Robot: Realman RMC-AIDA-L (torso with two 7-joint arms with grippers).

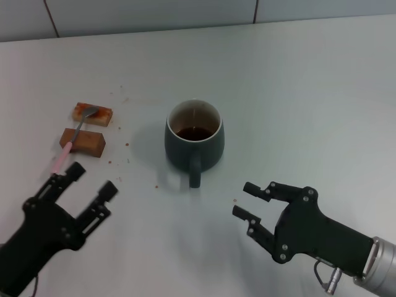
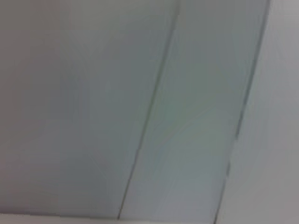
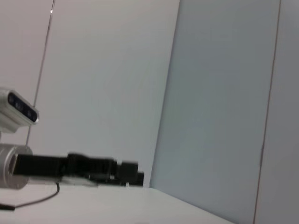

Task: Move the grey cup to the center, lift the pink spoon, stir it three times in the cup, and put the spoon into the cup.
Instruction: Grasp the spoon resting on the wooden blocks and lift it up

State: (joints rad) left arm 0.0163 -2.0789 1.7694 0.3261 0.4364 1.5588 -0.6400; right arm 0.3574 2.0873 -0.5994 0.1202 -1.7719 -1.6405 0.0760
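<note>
The grey cup (image 1: pixel 193 138) stands upright near the middle of the table, its handle toward me and dark brown liquid inside. The pink spoon (image 1: pixel 72 141) lies at the left across two brown blocks, bowl on the far block and pink handle end hanging toward me. My left gripper (image 1: pixel 90 180) is open just short of the spoon's handle end, holding nothing. My right gripper (image 1: pixel 249 201) is only slightly open to the right of the cup's handle and nearer to me, a little apart from it. In the right wrist view the left arm (image 3: pixel 74 167) shows far off.
The two brown blocks (image 1: pixel 93 113) (image 1: pixel 83 141) sit left of the cup, with small crumbs scattered around them. The white table (image 1: pixel 297 93) runs back to a tiled wall (image 1: pixel 154 12). The left wrist view shows only wall panels.
</note>
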